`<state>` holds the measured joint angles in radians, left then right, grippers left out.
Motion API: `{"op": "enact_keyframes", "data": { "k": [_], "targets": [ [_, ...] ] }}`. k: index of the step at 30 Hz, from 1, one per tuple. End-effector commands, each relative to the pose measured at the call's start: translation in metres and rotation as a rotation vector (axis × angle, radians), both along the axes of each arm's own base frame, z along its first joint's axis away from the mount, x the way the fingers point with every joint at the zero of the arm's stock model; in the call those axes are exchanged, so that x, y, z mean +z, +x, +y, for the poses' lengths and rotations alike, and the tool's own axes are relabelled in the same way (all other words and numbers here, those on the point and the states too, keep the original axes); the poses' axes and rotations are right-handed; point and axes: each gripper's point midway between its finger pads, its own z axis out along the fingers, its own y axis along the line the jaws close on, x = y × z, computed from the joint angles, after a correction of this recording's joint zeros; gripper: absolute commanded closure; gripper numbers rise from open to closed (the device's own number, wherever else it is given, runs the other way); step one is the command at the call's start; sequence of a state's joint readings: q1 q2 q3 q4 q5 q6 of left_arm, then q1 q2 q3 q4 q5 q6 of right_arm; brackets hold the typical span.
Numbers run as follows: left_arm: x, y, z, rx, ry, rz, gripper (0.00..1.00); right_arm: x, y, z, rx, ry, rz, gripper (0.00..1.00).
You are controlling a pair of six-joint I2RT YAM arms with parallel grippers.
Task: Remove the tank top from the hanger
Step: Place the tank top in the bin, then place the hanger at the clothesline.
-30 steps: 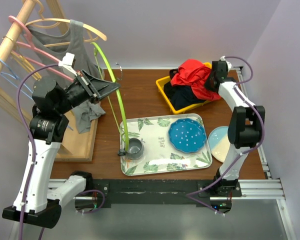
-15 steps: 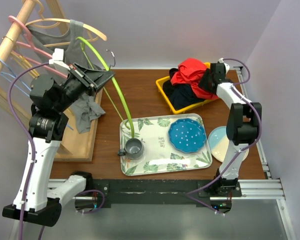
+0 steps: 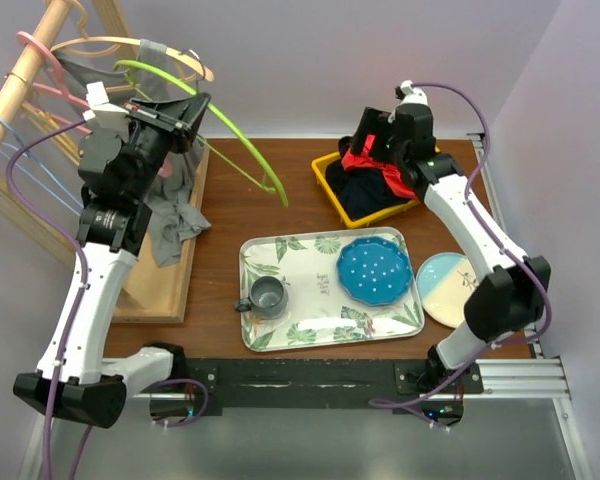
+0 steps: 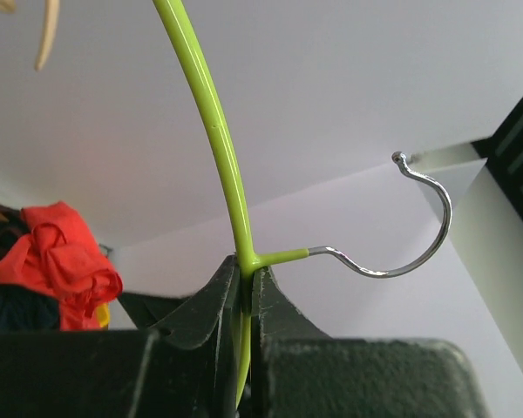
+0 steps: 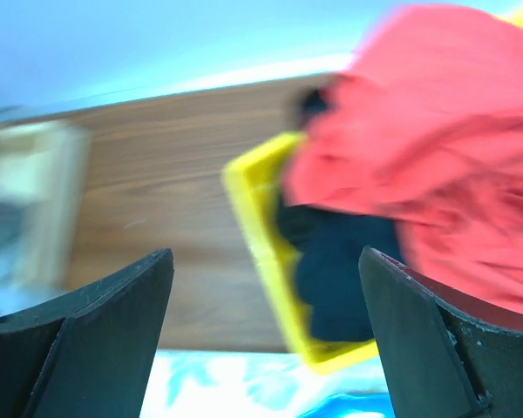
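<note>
The lime-green hanger [image 3: 221, 108] is bare, and my left gripper [image 3: 192, 106] is shut on it just below its metal hook, holding it up over the table's back left. In the left wrist view the green rod [image 4: 211, 122] runs up from between the closed jaws [image 4: 247, 266]. The red tank top [image 3: 360, 158] lies crumpled on dark clothes in the yellow bin [image 3: 327, 175] at the back right. My right gripper [image 3: 372, 132] hovers over that bin, open and empty; its wrist view is blurred, with the red cloth [image 5: 444, 113] beyond the wide-apart jaws [image 5: 266, 261].
A leaf-print tray [image 3: 300, 325] holds a grey mug [image 3: 268, 295] and a blue dotted plate [image 3: 375, 270]. A pale blue and cream plate [image 3: 448, 285] lies to its right. On the left stands a wooden rack [image 3: 20, 80] with pink hangers and a grey garment [image 3: 165, 190].
My right gripper has opened and swung up and left above the bin. My left arm has swung the green hanger away from over the tray, up and back toward the rack.
</note>
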<state>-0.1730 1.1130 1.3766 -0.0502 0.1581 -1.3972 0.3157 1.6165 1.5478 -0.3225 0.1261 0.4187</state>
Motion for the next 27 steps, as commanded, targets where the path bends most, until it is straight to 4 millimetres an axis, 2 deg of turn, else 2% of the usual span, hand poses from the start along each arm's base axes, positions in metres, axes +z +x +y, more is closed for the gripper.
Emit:
{"op": "enact_keyframes", "data": {
  "k": [1, 3, 4, 6, 7, 9, 10, 11, 13, 14, 17, 18, 20, 22, 23, 25, 27],
  "targets": [
    [0.049, 0.013, 0.035, 0.184, -0.178, -0.139, 1.00, 0.098, -0.051, 0.055, 0.352, 0.124, -0.252, 0.09],
    [0.054, 0.023, 0.043, 0.243, -0.183, -0.158, 1.00, 0.128, -0.064, 0.064, 0.421, 0.150, -0.345, 0.09],
    [0.064, 0.023, 0.047, 0.260, -0.188, -0.181, 1.00, 0.144, -0.071, 0.067, 0.461, 0.155, -0.384, 0.09],
    [0.064, 0.035, 0.052, 0.289, -0.195, -0.170, 1.00, 0.159, -0.083, 0.080, 0.554, 0.165, -0.414, 0.10],
    [0.071, 0.036, 0.055, 0.290, -0.209, -0.179, 1.00, 0.170, -0.084, 0.085, 0.580, 0.166, -0.442, 0.10],
    [0.071, 0.044, 0.052, 0.263, -0.243, -0.173, 1.00, 0.181, -0.091, 0.101, 0.686, 0.178, -0.485, 0.10],
    [0.072, 0.046, 0.052, 0.260, -0.251, -0.176, 1.00, 0.197, -0.094, 0.105, 0.717, 0.173, -0.525, 0.10],
    [0.072, 0.050, 0.050, 0.252, -0.256, -0.175, 1.00, 0.189, -0.088, 0.114, 0.760, 0.171, -0.509, 0.10],
    [0.070, 0.051, 0.048, 0.236, -0.259, -0.170, 1.00, 0.202, -0.098, 0.126, 0.875, 0.162, -0.552, 0.10],
    [0.070, 0.052, 0.048, 0.237, -0.257, -0.171, 1.00, 0.192, -0.092, 0.136, 0.913, 0.164, -0.529, 0.10],
    [0.069, 0.051, 0.048, 0.241, -0.251, -0.170, 1.00, 0.193, -0.102, 0.158, 1.026, 0.173, -0.525, 0.11],
    [0.068, 0.052, 0.050, 0.253, -0.242, -0.171, 1.00, 0.182, -0.100, 0.167, 1.052, 0.177, -0.494, 0.11],
    [0.068, 0.053, 0.052, 0.268, -0.236, -0.169, 1.00, 0.180, -0.106, 0.185, 1.075, 0.157, -0.498, 0.12],
    [0.067, 0.054, 0.055, 0.277, -0.239, -0.166, 1.00, 0.173, -0.100, 0.195, 1.058, 0.122, -0.505, 0.13],
    [0.066, 0.055, 0.055, 0.276, -0.241, -0.162, 1.00, 0.169, -0.103, 0.202, 1.073, 0.118, -0.500, 0.15],
    [0.066, 0.055, 0.056, 0.276, -0.245, -0.162, 1.00, 0.163, -0.099, 0.208, 1.076, 0.109, -0.485, 0.17],
    [0.066, 0.056, 0.059, 0.286, -0.242, -0.162, 1.00, 0.161, -0.100, 0.212, 1.074, 0.109, -0.479, 0.25]
  ]
}}
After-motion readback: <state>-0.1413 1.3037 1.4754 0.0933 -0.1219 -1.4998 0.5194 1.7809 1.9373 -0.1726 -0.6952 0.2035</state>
